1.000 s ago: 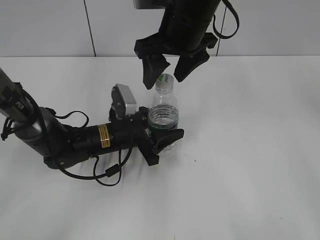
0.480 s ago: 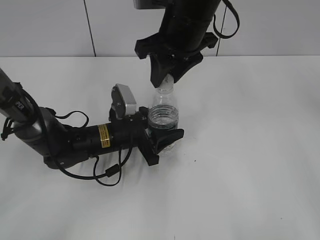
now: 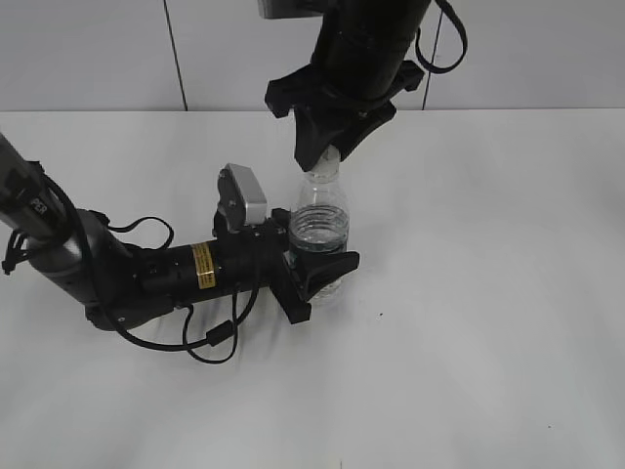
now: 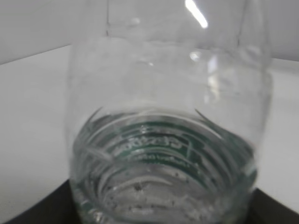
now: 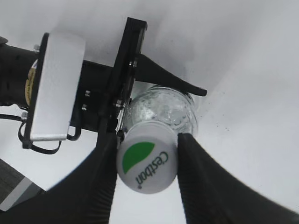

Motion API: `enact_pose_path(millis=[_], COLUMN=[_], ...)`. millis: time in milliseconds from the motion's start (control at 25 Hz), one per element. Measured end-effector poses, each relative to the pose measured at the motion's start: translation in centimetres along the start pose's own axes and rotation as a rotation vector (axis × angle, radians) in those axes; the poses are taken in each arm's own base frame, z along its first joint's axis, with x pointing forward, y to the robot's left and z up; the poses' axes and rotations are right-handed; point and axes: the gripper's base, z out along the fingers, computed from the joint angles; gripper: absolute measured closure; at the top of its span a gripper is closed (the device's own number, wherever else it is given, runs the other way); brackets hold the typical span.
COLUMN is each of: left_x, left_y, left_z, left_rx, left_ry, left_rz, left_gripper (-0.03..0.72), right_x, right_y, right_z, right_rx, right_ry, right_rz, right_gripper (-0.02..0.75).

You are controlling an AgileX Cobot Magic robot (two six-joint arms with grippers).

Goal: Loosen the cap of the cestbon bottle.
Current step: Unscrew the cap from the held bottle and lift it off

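1. Pinching from above, the right gripper (image 5: 147, 163) has its two black fingers pressed against opposite sides of the small round white plastic screw cap with a green leaf mark and "Cestbon" lettering (image 5: 146, 165); in the exterior view the same gripper (image 3: 331, 153) hangs straight down over the bottle's neck and partly hides the cap.
2. Below the cap stands the small clear plastic Cestbon water bottle with a dark green label band (image 3: 318, 237), upright on the table, near the middle of the exterior view.
3. The left gripper (image 3: 317, 275) lies low and level with the table, its black fingers closed around the bottle's lower body at the label band, one finger on either side.
4. In the left wrist view the bottle (image 4: 168, 140) fills nearly the whole frame, very close to the lens; its ribbed clear wall and green band show, with dark gripper parts at the bottom corners.
5. A silver-grey camera block (image 3: 242, 197) sits on top of the left arm just behind its gripper, with black cables (image 3: 210, 337) looping beside it.
6. Everything rests on a plain white table (image 3: 488, 322), backed by a pale panelled wall (image 3: 88, 54).
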Motion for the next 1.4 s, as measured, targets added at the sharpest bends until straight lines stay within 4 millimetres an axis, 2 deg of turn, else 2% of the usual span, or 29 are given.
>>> enact_pose_path(millis=[240,840,1400], left_x=[0.00,0.01,0.02], left_y=[0.00,0.00,0.00], left_z=[0.00,0.00,0.00], left_rx=[0.000,0.000,-0.001], left_ry=[0.000,0.001,0.002], left_rz=[0.000,0.001,0.002], left_gripper=[0.287,0.287,0.287], right_x=[0.00,-0.03,0.00], right_y=[0.02,0.10,0.07], right_z=[0.01,-0.06,-0.05], right_rx=[0.003,-0.004,0.000], right_ry=[0.001,-0.002,0.004], right_rz=[-0.124,-0.821,-1.296], right_gripper=[0.437,0.438,0.441])
